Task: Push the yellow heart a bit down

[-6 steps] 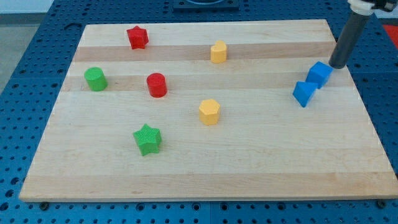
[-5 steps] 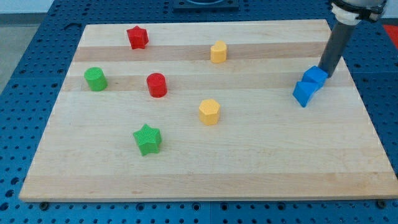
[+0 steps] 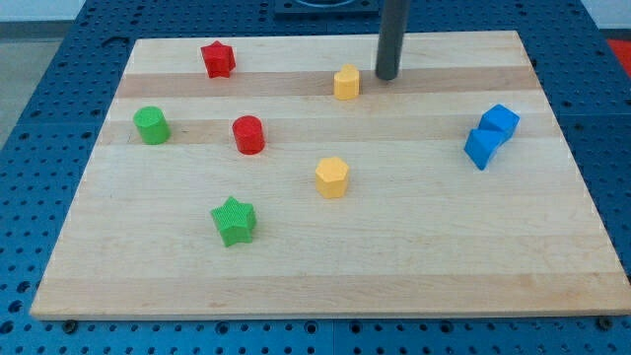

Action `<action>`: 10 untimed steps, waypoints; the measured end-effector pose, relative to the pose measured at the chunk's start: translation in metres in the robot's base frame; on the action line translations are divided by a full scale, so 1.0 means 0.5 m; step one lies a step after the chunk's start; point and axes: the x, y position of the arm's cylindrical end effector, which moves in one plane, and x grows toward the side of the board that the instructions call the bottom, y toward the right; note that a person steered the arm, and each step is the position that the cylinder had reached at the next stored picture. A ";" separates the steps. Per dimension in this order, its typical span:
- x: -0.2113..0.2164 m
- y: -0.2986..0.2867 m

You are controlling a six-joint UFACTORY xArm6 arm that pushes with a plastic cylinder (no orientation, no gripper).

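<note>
The yellow heart (image 3: 346, 82) sits near the view's top, a little right of the middle of the wooden board (image 3: 414, 266). My tip (image 3: 386, 77) stands just to the heart's right and slightly above it, a small gap apart, not touching it. A second yellow block, a hexagon (image 3: 332, 177), lies lower down near the board's centre.
A red star (image 3: 217, 59) is at the top left, a green cylinder (image 3: 151, 125) at the left, a red cylinder (image 3: 248, 134) beside it, a green star (image 3: 234, 221) lower down. Two blue blocks (image 3: 500, 122) (image 3: 480, 148) touch at the right.
My tip has moved from beside the upper blue block at the right across to the left, to just right of the yellow heart. The upper blue block shifted slightly. The other blocks have not moved.
</note>
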 end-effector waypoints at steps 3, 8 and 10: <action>-0.069 -0.076; 0.091 -0.141; 0.002 -0.144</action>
